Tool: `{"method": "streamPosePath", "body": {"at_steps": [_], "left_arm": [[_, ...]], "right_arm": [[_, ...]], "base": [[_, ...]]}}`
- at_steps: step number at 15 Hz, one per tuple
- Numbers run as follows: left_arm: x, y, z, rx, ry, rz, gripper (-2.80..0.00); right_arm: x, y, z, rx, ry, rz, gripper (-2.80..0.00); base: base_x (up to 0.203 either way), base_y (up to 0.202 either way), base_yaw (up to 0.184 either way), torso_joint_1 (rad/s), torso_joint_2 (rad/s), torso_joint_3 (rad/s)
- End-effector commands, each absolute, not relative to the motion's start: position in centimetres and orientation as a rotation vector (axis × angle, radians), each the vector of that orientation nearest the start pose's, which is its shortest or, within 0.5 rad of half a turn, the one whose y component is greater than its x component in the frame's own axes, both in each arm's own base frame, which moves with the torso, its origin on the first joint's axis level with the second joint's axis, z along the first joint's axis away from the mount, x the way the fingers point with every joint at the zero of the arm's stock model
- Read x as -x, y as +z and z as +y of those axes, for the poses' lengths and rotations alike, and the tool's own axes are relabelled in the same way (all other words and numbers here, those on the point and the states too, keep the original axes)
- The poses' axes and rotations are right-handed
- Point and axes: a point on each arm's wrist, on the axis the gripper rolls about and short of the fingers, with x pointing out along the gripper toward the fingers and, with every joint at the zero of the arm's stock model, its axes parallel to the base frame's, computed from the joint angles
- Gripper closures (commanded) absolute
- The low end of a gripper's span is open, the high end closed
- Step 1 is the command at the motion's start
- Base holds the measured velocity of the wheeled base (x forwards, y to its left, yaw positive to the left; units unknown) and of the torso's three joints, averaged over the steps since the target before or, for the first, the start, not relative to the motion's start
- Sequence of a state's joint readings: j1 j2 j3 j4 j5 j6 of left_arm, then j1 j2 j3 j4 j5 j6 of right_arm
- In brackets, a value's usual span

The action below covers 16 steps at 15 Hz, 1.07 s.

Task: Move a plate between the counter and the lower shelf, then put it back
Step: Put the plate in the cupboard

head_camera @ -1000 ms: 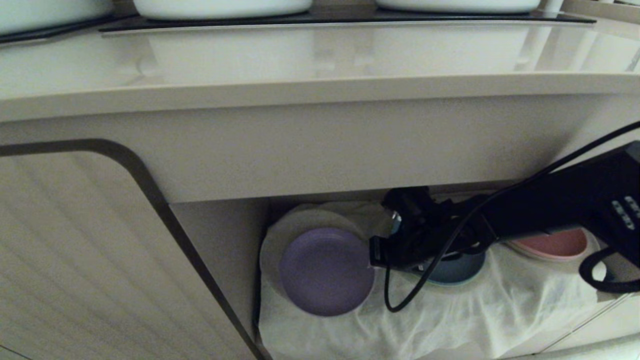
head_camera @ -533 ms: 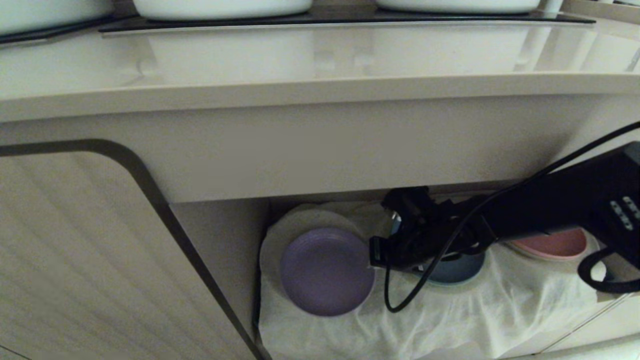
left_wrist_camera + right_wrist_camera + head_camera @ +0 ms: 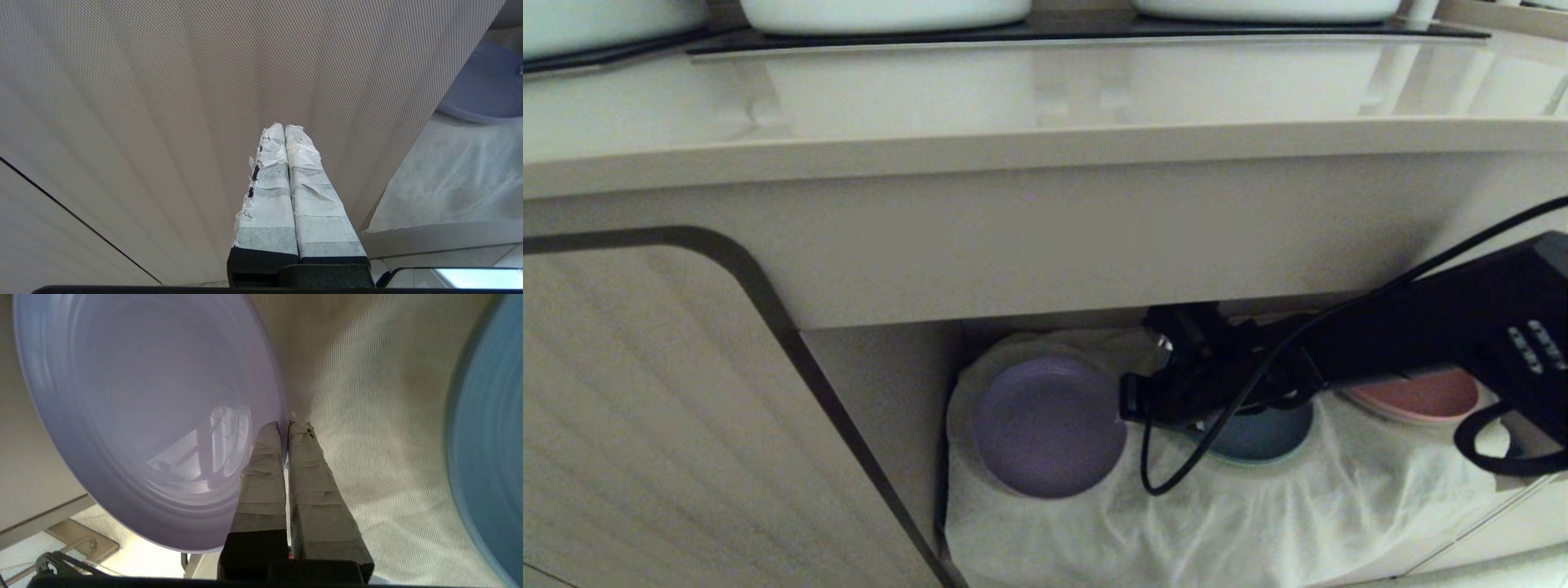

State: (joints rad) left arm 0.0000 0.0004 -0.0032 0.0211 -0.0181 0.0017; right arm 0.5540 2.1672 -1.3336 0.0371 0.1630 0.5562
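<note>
Glossy beige counter (image 3: pixel 1045 90) above cloth-draped lower shelf (image 3: pixel 1258 523) (shadowed).

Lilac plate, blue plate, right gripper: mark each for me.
lilac plate (image 3: pixel 1045 429), head view, centre of its face.
blue plate (image 3: pixel 1262 437), head view, visible front part.
right gripper (image 3: pixel 286 424), right wrist view, between fingertips, at the lilac rim.

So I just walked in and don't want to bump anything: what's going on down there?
The right gripper is reaching into the lower shelf and is shut on the rim of the lilac plate, which sits over the white cloth's leftmost mound. A blue plate and a pink plate sit further right. The counter above has no lilac plate on it. The left gripper is shut and idle beside the cabinet front.
</note>
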Motion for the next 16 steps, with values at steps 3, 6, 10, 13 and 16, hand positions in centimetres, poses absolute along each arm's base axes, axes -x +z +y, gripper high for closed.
{"method": "streamPosePath", "body": {"at_steps": [3, 6, 10, 13, 16], "left_arm": [[2.31, 7.41, -0.04, -0.001, -0.018, 0.018, 0.00], [2.31, 7.41, -0.04, -0.001, -0.018, 0.018, 0.00], [2.31, 7.41, -0.04, -0.001, -0.018, 0.018, 0.00], [2.31, 7.41, -0.04, -0.001, -0.018, 0.018, 0.00], [2.31, 7.41, -0.04, -0.001, -0.018, 0.018, 0.00]], "right_arm": [[-34.45, 8.65, 21.89, -0.327, 0.406, 1.035, 0.00], [-34.18, 8.55, 22.22, -0.321, 0.414, 1.036, 0.00], [-34.20, 8.46, 22.47, -0.328, 0.432, 1.007, 0.00], [-33.98, 8.23, 22.54, -0.324, 0.434, 1.014, 0.00], [-33.99, 8.30, 22.62, -0.323, 0.437, 1.011, -2.80]], "base": [[0.000, 0.000, 0.000, 0.000, 0.00, 0.000], [0.000, 0.000, 0.000, 0.000, 0.00, 0.000], [0.000, 0.000, 0.000, 0.000, 0.00, 0.000], [0.000, 0.000, 0.000, 0.000, 0.00, 0.000], [0.000, 0.000, 0.000, 0.000, 0.00, 0.000]]}}
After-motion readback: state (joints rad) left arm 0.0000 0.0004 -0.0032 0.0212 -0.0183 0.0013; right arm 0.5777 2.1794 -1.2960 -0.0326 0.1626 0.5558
